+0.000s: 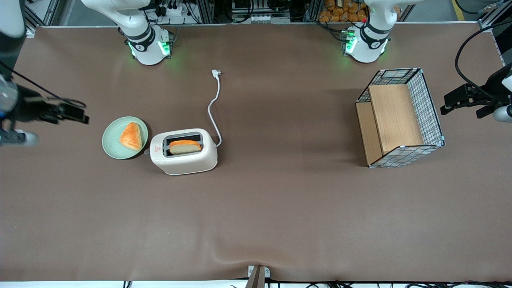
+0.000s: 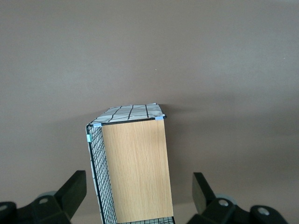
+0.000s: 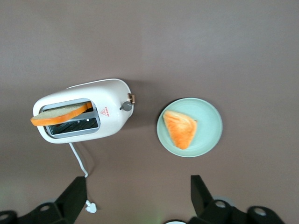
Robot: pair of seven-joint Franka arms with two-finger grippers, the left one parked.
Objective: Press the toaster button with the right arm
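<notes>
The cream-white toaster (image 1: 185,160) stands on the brown table with a slice of bread in one slot; it also shows in the right wrist view (image 3: 112,93). The small grey toaster button (image 1: 146,152) juts from its narrow end, the end facing the green plate, and shows in the right wrist view too (image 3: 126,106). The right arm's gripper (image 1: 80,116) hovers at the working arm's end of the table, well apart from the toaster, with the plate between them. In the right wrist view the gripper (image 3: 138,193) is open and empty, its black fingers (image 3: 77,195) spread wide above the bare table.
A round green plate (image 1: 112,141) with a triangular toast piece lies beside the toaster's button end. The white cord runs from the toaster to a plug (image 1: 216,73) farther from the front camera. A wire basket with wooden shelves (image 1: 434,120) stands toward the parked arm's end.
</notes>
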